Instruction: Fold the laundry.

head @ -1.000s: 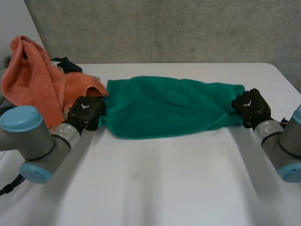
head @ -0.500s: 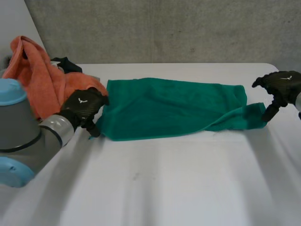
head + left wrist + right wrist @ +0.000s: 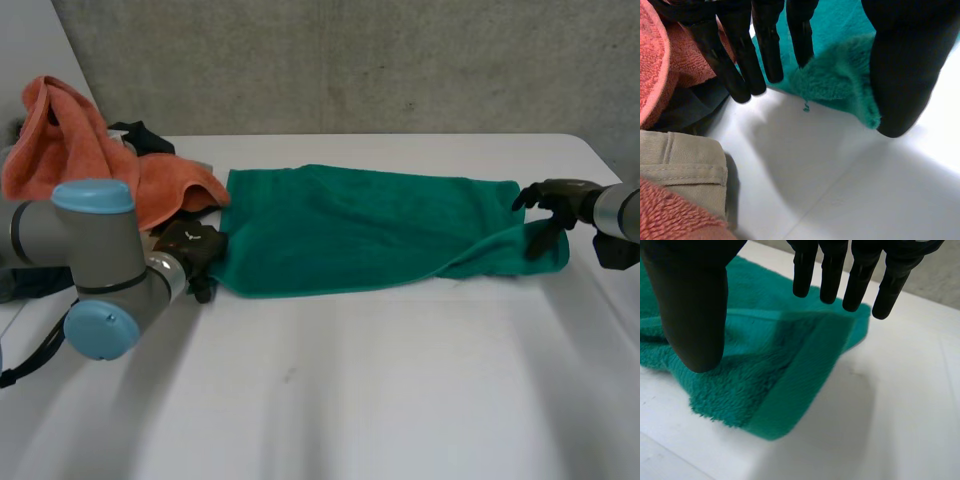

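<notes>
Two open hands, one at each short end of the dark-green terry towel [image 3: 360, 225]: that's what we think the next move turns on. Nearest us is the white table [image 3: 330, 390]. Past its middle the towel lies spread out, long axis running left-right across us, so each arm has its own end. The left hand [image 3: 188, 243] is nearer the left short edge, the right hand [image 3: 560, 197] nearer the right one.

Left hand: released. Its fingers [image 3: 767, 50] are straight w/ tips at the towel's near-left corner. The thumb [image 3: 900, 75] hangs over the fluffy corner, which sits betw. thumb and fingers w/o being pinched.

Right hand: also released, holding nothing. Its fingers [image 3: 832, 275] are straight and spread over the right-end corner and the thumb [image 3: 692, 305] is over the pile side. We can't tell whether it touches the cloth.

Our judgement: each hand needs to close on its own corner before one long edge can go over the other.

Farther back on the left, a crumpled orange terry towel [image 3: 70, 160] sits just beside the green one's left edge, w/ a beige seamed garment [image 3: 680, 160] and a dark cloth [image 3: 687, 112] close by the left hand. We reckon these could snag
</notes>
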